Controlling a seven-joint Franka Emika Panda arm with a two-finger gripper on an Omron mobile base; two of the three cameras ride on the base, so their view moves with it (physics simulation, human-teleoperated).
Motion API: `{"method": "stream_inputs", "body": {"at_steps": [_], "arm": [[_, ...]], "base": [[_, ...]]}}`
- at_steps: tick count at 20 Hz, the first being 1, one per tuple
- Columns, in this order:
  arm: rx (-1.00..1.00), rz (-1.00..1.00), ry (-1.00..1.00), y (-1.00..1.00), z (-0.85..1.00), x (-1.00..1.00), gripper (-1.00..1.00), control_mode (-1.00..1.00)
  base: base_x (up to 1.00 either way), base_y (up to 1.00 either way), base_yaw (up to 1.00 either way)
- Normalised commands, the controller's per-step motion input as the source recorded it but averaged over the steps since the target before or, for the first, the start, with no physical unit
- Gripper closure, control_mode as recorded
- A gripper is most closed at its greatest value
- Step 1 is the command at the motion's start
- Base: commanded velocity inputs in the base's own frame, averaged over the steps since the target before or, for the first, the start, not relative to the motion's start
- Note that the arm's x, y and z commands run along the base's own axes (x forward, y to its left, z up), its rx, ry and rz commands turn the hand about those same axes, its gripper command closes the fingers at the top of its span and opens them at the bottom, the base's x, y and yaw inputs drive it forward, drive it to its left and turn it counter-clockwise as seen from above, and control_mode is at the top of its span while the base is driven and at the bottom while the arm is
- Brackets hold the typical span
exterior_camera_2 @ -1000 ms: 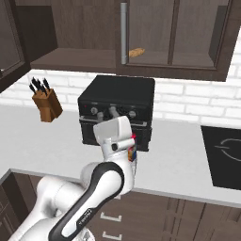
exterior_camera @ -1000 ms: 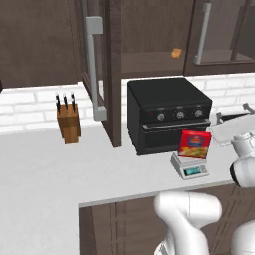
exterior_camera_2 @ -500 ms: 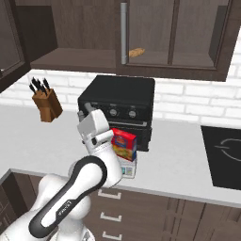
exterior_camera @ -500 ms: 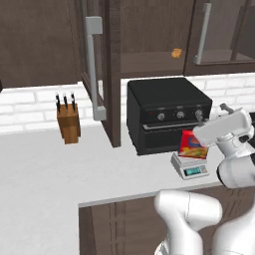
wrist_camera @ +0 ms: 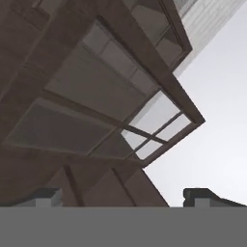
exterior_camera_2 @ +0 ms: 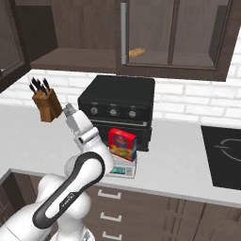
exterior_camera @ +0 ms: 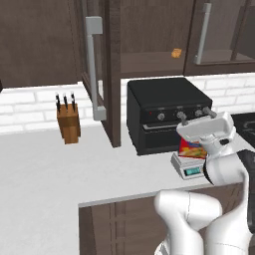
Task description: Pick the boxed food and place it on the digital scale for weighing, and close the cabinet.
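Note:
The boxed food (exterior_camera: 191, 148) (exterior_camera_2: 123, 144), red-fronted with a yellow picture, stands upright on the small grey digital scale (exterior_camera: 186, 167) (exterior_camera_2: 123, 168) in front of the black oven. My gripper (exterior_camera: 196, 115) (exterior_camera_2: 69, 111) (wrist_camera: 123, 198) hangs above and to the left of the box, tipped upward, open with nothing between its fingers. A glass-panelled door of the dark-brown cabinet (exterior_camera: 112, 74) (exterior_camera_2: 124, 33) (wrist_camera: 111, 91) stands swung out over the counter, its grey bar handle (exterior_camera: 92, 64) facing me. In the hand view I look up at that door from below.
The black oven (exterior_camera: 164, 112) (exterior_camera_2: 117, 108) sits against the brick wall behind the scale. A knife block (exterior_camera: 68, 124) (exterior_camera_2: 46, 104) stands at the left of the counter (exterior_camera: 50, 174). A small orange lump (exterior_camera: 176, 52) (exterior_camera_2: 136, 52) lies on the cabinet shelf. A black cooktop (exterior_camera_2: 221, 155) is on the right.
My arm has swung left from beside the box, past it, and tipped the hand up toward the cabinet door. The gripper stayed open; the box stayed on the scale.

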Motion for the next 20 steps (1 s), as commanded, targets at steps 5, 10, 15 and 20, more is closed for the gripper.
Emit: {"method": "stream_inputs", "body": {"at_steps": [5, 10, 15, 20], "arm": [[0.00, -0.01, -0.08, 0.80, 0.00, -0.51, -1.00, -1.00], [0.00, -0.20, 0.00, 0.45, -0.18, -0.96, -1.00, -1.00], [0.12, -0.31, 0.00, 0.13, -0.64, -0.39, -1.00, -1.00], [0.15, -0.22, -0.16, 0.46, -0.21, -0.54, -1.00, -1.00]], "base": [[0.00, 0.00, 0.00], [0.00, 0.00, 0.00], [0.00, 0.00, 0.00], [0.00, 0.00, 0.00]]}}
